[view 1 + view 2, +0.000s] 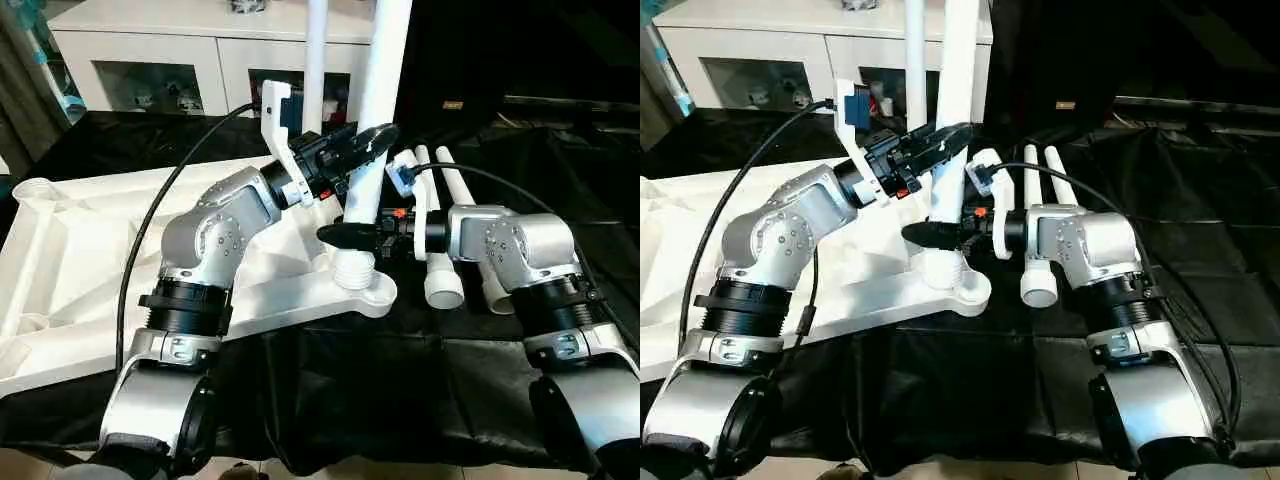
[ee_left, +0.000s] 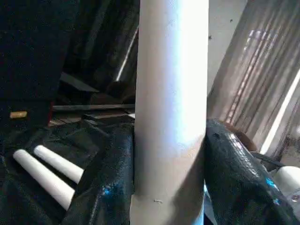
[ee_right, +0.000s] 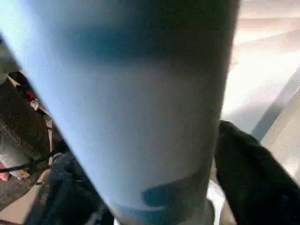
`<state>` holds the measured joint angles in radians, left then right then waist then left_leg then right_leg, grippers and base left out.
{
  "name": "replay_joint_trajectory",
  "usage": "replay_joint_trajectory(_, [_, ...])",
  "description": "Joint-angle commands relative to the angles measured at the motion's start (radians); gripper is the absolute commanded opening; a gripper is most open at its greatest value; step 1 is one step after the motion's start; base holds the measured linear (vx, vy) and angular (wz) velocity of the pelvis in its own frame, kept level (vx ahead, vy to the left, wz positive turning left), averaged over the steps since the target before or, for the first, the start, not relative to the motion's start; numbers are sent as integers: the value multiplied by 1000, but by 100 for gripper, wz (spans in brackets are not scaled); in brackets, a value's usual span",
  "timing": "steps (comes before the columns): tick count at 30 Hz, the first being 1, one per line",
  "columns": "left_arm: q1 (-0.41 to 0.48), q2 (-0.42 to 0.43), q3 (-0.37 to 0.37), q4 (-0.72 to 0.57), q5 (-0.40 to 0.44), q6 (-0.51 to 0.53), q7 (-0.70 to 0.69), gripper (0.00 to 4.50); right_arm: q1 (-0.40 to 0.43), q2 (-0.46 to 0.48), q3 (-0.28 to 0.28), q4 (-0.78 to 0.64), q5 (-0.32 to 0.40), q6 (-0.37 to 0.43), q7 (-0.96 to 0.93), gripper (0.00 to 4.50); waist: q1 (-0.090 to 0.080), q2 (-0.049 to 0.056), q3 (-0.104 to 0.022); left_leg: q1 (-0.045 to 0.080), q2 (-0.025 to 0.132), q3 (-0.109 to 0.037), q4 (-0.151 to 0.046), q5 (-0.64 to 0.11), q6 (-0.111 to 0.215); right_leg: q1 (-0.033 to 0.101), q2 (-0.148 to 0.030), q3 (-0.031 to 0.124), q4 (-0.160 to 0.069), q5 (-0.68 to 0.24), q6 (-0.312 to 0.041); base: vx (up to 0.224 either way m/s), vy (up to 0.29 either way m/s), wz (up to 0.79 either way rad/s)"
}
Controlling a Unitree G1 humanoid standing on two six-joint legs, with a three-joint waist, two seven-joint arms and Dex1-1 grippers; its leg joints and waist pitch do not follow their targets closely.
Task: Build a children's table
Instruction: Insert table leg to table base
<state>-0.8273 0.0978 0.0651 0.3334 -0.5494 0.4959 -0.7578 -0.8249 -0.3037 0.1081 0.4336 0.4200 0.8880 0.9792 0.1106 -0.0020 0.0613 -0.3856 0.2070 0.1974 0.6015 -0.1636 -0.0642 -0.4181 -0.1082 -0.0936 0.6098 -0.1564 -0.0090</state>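
Black-covered table (image 1: pixel 400 380) bears the white tabletop (image 1: pixel 70 260) and two loose legs (image 1: pixel 445 240).

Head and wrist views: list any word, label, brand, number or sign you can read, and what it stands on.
None can be read.
A small yellowish tag sits on the dark unit behind the table; too blurred to read.
The upright leg, tabletop and both grippers, left gripper and right gripper, show no print.

black cloth (image 1: pixel 330 390) covers the whole worktop, kinda wrinkly and shiny, hanging over the near edge. behind the far edge there's a white cabinet (image 1: pixel 200 45) with glass fronts, small stuff inside that's too blurry to make out. off past the right side there's a striped pale curtain (image 2: pixel 262 93).
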Motion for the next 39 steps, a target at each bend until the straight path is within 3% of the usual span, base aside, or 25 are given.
replay_joint_trajectory(1, [-24, 5, -10, 3, 13, -12, -7, 182, 7, -15, 7, -24, -11, -9, -4, 282, -1, -3, -83, 19, 19, -11, -67, -195, -14, 63, -35, 43, -65, -207, -179, 0, 0, 0])
replay_joint_trajectory(5, [-24, 4, -9, 4, 18, -15, -8, 182, 11, -18, 9, -30, -16, -19, -5, 262, -1, -2, -83, 19, 19, -12, -67, -195, -13, 63, -35, 42, -64, -202, -183, 0, 0, 0])
replay_joint_trajectory(11, [-25, 7, -13, 12, 26, -29, -11, 182, 12, -11, -14, -29, -3, -12, -17, 330, 0, -2, -83, 20, 19, -11, -67, -198, -12, 63, -35, 43, -65, -204, -186, 0, 0, 0])
replay_joint_trajectory(23, [-23, 5, -13, 19, 31, -37, -19, 182, 29, -25, -7, -56, 8, -6, -1, 338, 0, -3, -84, 18, 18, -11, -65, -187, -5, 65, -35, 43, -62, -186, -192, 0, 0, 0])
replay_joint_trajectory(28, [-21, 2, -11, 14, 29, -34, -21, 182, 34, -22, -5, -51, 8, -5, -6, 283, 0, -4, -84, 18, 18, -11, -65, -189, -7, 65, -36, 42, -64, -197, -190, 0, 0, 0])
replay_joint_trajectory(39, [-17, 2, -4, 4, 22, -26, -18, 182, 42, -18, -5, -48, 14, 13, -5, 208, 1, -4, -84, 18, 19, -11, -65, -185, -5, 64, -36, 42, -63, -198, -188, 0, 0, 0])
